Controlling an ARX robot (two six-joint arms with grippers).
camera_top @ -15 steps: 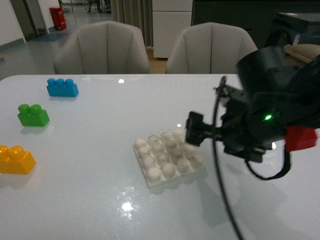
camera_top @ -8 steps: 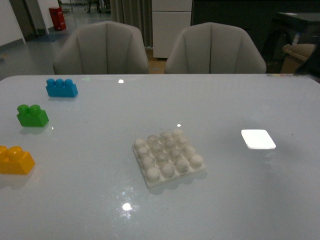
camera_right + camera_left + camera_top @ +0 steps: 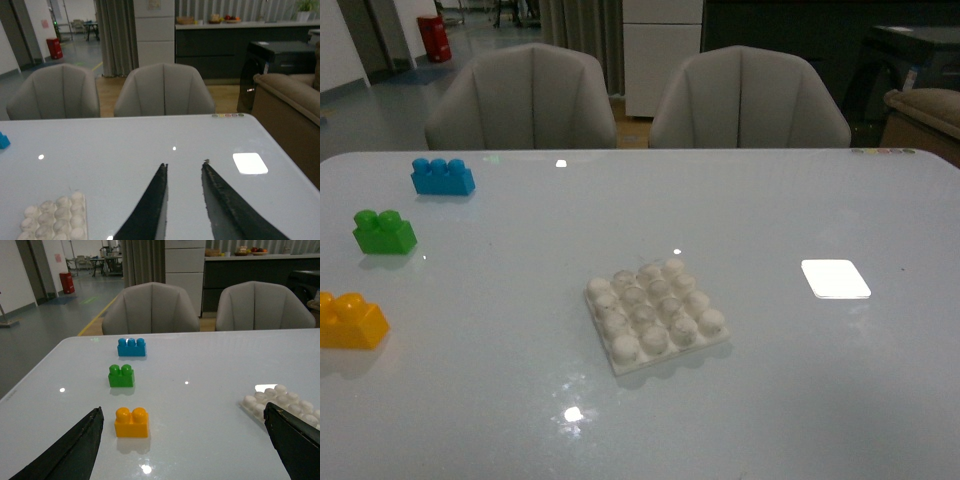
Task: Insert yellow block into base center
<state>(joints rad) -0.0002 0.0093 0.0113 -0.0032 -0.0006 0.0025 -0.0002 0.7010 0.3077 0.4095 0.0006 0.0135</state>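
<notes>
The yellow block (image 3: pixel 352 320) lies on the table at the near left edge in the front view; it also shows in the left wrist view (image 3: pixel 132 422). The white studded base (image 3: pixel 655 314) lies near the table's middle, bare; part of it shows in the left wrist view (image 3: pixel 285 401) and the right wrist view (image 3: pixel 52 217). Neither arm shows in the front view. My left gripper (image 3: pixel 182 420) is wide open and empty, above the table with the yellow block just inside its left finger. My right gripper (image 3: pixel 185 163) is open and empty above bare table.
A green two-stud brick (image 3: pixel 384 231) and a blue three-stud brick (image 3: pixel 442 176) lie at the left, behind the yellow block. A bright white rectangle (image 3: pixel 835 278) of glare shows right of the base. Two grey chairs (image 3: pixel 525 95) stand beyond the far edge.
Earlier the right arm filled the right side of the front view over the base's edge. It has withdrawn out of that view. The blocks and base have not moved.
</notes>
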